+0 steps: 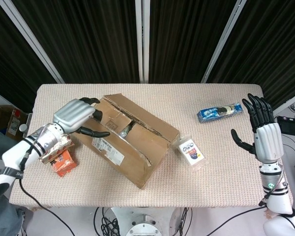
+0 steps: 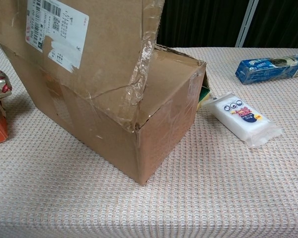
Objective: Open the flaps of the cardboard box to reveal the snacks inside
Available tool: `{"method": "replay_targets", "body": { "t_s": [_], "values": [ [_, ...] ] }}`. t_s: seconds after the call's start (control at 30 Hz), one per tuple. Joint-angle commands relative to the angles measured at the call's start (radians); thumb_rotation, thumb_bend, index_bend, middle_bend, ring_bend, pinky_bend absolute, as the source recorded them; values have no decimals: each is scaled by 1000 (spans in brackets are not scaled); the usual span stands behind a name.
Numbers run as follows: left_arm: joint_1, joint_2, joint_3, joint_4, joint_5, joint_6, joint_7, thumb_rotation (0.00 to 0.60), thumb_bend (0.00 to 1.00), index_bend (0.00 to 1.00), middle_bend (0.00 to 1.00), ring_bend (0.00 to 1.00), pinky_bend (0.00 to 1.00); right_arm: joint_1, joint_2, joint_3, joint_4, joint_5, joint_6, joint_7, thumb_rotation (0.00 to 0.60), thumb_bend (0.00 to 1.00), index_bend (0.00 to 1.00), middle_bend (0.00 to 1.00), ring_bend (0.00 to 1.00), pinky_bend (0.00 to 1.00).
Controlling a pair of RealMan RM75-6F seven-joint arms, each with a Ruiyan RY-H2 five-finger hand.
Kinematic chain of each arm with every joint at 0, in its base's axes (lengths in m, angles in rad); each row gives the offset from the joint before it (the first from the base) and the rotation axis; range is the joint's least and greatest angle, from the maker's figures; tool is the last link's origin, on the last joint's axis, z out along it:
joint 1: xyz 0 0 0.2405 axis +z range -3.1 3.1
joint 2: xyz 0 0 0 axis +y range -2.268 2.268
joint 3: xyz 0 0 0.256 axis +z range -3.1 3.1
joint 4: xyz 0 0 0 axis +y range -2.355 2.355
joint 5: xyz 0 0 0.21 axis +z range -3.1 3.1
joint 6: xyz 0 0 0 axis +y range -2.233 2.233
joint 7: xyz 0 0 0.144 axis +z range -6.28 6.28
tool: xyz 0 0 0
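While left hand (image 1: 77,114) grips the raised flap (image 2: 84,49) — cardboard box (image 1: 137,142) beside it | right hand (image 1: 265,140) spread, holding nothing

Raised flap (image 2: 79,54) cropped; box (image 1: 137,142) contents indistinct.

Matt brown cardboard box (image 2: 114,114) with glossy tape, woven cloth table (image 2: 213,188), shiny plastic snack packet (image 2: 243,119)

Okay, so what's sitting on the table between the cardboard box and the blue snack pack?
A white snack packet lies between the cardboard box and the blue snack pack, close by the box's right end. Beyond it is bare tablecloth. The head view shows this best.
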Motion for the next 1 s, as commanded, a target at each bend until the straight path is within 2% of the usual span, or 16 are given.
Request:
{"method": "replay_targets", "body": {
  "t_s": [0.03, 0.33, 0.57, 0.73, 0.9, 1.0],
  "values": [
    [59, 49, -1, -29, 41, 46, -38, 40, 0, 550, 545, 144, 199, 8, -6, -2, -12, -7, -6, -16, 600, 249, 0, 0, 0, 0],
    [200, 143, 26, -61, 151, 132, -148, 37, 0, 552, 567, 151, 200, 20, -15, -10, -43, -22, -19, -60, 600, 249, 0, 0, 0, 0],
    [273, 199, 59, -51, 196, 121, -226, 39, 0, 547, 605, 187, 200, 20, -14, -11, -53, -27, -14, -71, 600, 249, 0, 0, 0, 0],
    [304, 195, 66, -29, 198, 123, -247, 24, 0, 530, 616, 201, 202, 14, -6, -13, -58, -32, -6, -71, 600, 248, 0, 0, 0, 0],
    [319, 149, 41, -4, 205, 201, -261, 4, 0, 509, 538, 200, 203, 7, 5, -14, -70, -38, 4, -74, 600, 249, 0, 0, 0, 0],
    [323, 102, 32, 10, 218, 240, -246, 1, 0, 424, 454, 193, 204, -1, 11, -18, -75, -43, 13, -75, 600, 249, 0, 0, 0, 0]
  ]
}}
